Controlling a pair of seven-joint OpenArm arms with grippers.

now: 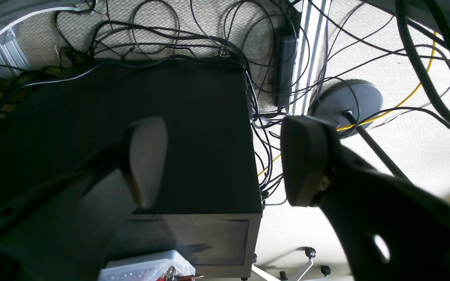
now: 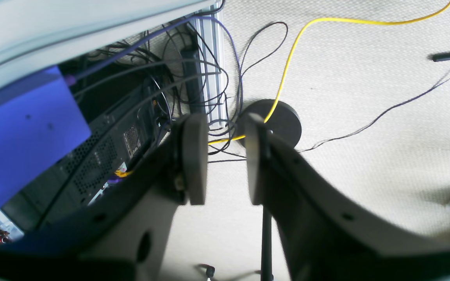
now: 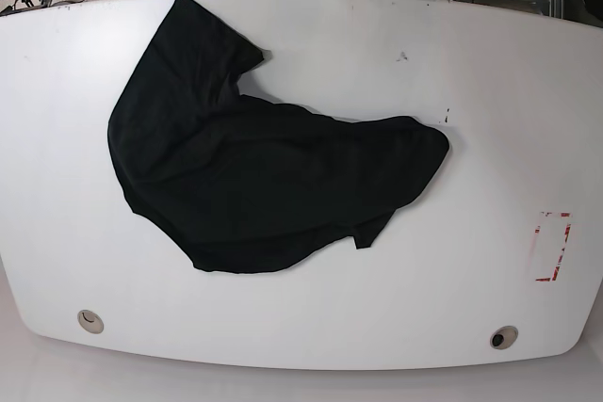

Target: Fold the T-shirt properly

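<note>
I am seeing the T-shirt [image 3: 254, 185] lying crumpled left of centre on the table [image 3: 490, 120], long axis running upper left to right, while both empty grippers, left gripper [image 1: 225, 160] wide apart, right gripper [image 2: 221, 156] narrowly parted, are hanging off-table over floor, neither clearly nearer.

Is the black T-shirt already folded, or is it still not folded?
Not folded: the T-shirt lies crumpled in an uneven heap on the white table.

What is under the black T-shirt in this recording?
The T-shirt lies crumpled directly on the white table, which shows all around it. Whatever lies beneath the cloth is covered.
</note>
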